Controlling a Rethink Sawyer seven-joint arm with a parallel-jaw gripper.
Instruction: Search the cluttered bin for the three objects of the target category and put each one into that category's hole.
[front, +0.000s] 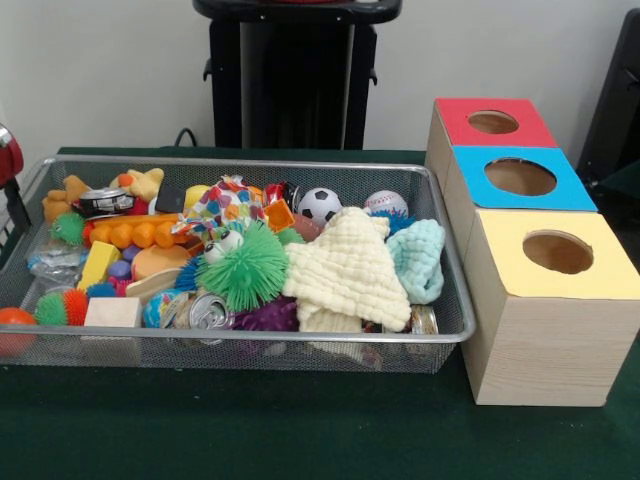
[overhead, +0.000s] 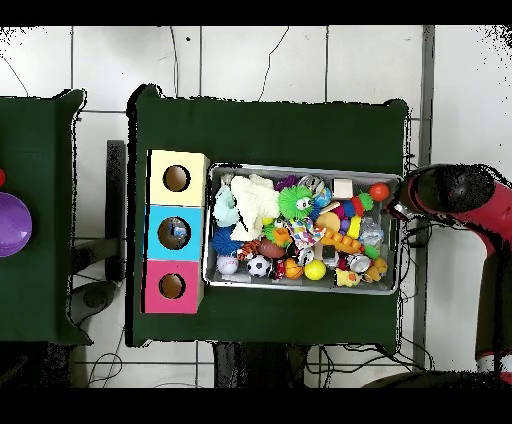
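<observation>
You have the wide, shallow silver wire-mesh bin (front: 440, 335) sitting on the dark green tablecloth (front: 300, 430), packed with clutter: a pale yellow waffle-weave cloth (front: 345, 270) draped over the right half, a mint-green cloth (front: 418, 258) just beside it against the right wall, a spiky green rubber ball (front: 243, 270) near the middle, a small black-and-white football (front: 319, 204) and a white baseball (front: 386, 203) along the far side, and a silver drink can (front: 205, 313) lying against the near wall. At the bin's left end you can make out one small clear plastic bottle with a pale blue tint (front: 55, 258), lying on its side near the wall under a small green spiky ball; the other bottles cannot be picked out in the pile. To the right of the bin stands the pale wooden box (front: 545, 350) with red, blue and yellow panels, and the round dark hole in the bright blue panel (front: 520, 177) is the middle one; in the overhead view something pale shows inside it. The red and black arm (overhead: 455, 195) reaches to the end of the bin farthest from the box, but you cannot tell how its claw stands, since the arm's body hides it.
</observation>
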